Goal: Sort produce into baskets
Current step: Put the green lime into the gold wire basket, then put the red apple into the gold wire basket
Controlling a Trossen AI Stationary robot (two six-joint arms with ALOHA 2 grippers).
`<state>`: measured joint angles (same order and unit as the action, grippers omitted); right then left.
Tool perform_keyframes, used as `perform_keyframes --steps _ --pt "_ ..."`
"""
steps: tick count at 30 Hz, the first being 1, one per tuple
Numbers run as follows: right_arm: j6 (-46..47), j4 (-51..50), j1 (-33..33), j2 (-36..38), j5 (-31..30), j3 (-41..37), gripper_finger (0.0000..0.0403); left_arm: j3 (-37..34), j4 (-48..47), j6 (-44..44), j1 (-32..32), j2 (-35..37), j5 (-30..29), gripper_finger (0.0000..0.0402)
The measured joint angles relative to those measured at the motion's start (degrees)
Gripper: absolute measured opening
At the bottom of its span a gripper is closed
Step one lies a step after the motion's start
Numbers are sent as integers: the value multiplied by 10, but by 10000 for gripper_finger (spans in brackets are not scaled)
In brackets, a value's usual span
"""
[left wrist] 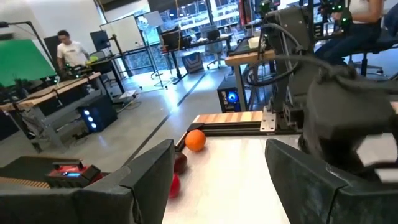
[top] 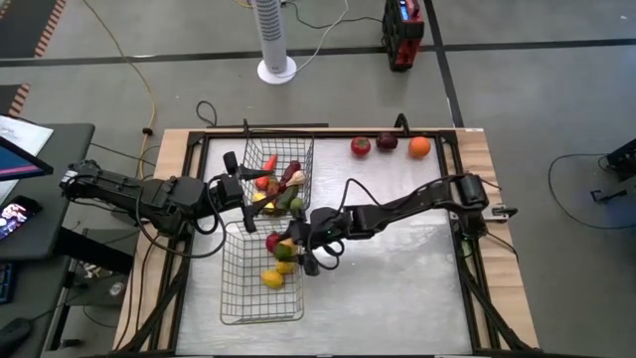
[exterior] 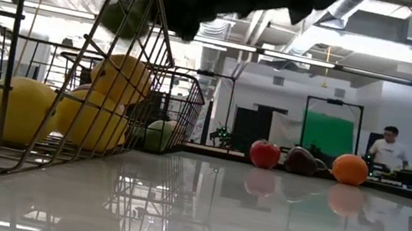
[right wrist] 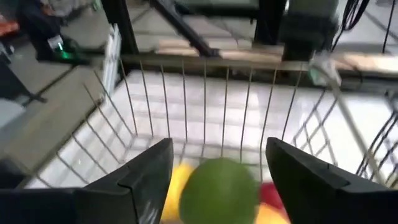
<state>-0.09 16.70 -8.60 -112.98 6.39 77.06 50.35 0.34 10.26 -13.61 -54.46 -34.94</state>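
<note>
Two wire-mesh baskets stand at the table's left. The far basket holds mixed produce. The near basket holds yellow lemons and a red fruit. My right gripper hovers open over the near basket's far right corner. A green lime sits between and below its fingers with a small gap on each side; it also shows in the low view, above the lemons. My left gripper is open and empty by the far basket's left side. A red fruit, a dark red pepper and an orange rest on the table at the far edge.
A wooden frame borders the white tabletop, with bare surface right of the baskets. My right arm stretches across the middle of the table. A person stands in the room behind. A fan stands beyond the far edge.
</note>
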Motion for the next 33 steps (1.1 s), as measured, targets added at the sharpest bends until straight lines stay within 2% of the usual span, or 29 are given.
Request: perform_keyframes --steps 6,8,12,16,23,26,30,33 --pt "-9 -42 0 15 -5 0 298 0 0 0 0 0 0 242" --pt "-31 -85 0 32 -42 -1 299 0 0 -3 0 0 0 242" --pt "-81 -145 5 89 -152 -12 300 0 1 -5 0 0 7 242" --pt "-89 -164 31 159 -200 -68 300 0 0 -5 0 0 11 242" --pt "-48 -167 119 306 -316 -234 300 0 -3 -6 0 0 13 242" --pt "-18 -171 173 360 -326 -303 300 0 -2 -7 0 0 13 242" --pt "-6 -205 257 400 -314 -352 300 0 7 -5 0 0 13 242" --pt "-18 -248 332 399 -270 -356 300 0 7 -5 0 0 13 242"
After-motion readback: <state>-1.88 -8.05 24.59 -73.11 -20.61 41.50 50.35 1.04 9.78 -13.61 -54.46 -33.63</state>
